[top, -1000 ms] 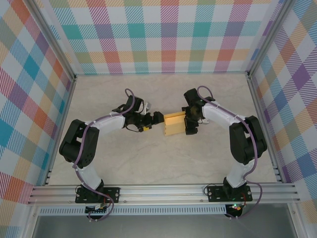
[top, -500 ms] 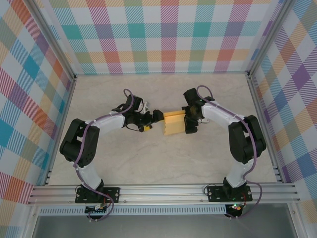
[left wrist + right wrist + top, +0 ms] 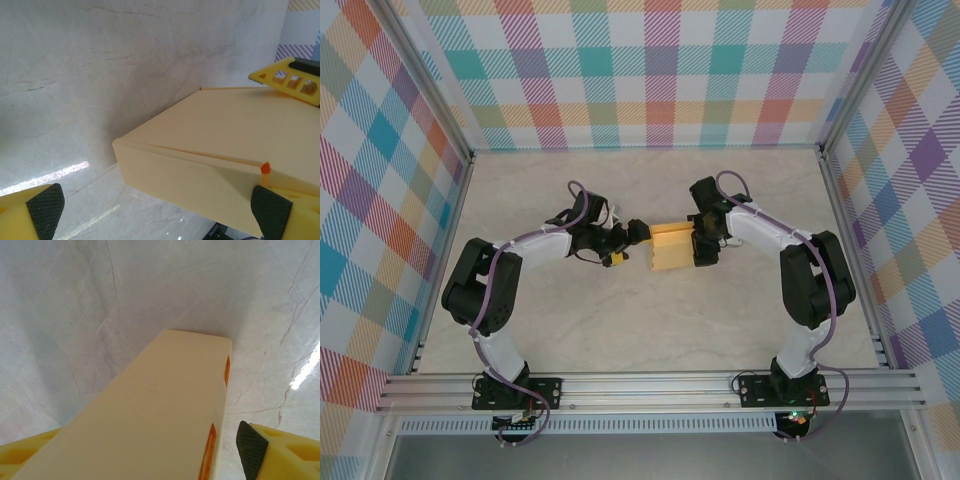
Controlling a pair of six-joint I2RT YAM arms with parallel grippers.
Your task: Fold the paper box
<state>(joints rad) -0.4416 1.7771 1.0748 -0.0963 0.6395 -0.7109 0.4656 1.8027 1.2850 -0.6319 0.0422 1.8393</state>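
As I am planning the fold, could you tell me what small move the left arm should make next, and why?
Probably ease the left gripper forward onto the paper box: its fingers stand open with the box's end just ahead, while the right gripper straddles the far end.

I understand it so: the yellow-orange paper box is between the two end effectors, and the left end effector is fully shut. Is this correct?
Not quite. The left end effector is open, not shut: the left wrist view shows its fingers wide apart, with the paper box ahead of them. The box is indeed between it and the right end effector.
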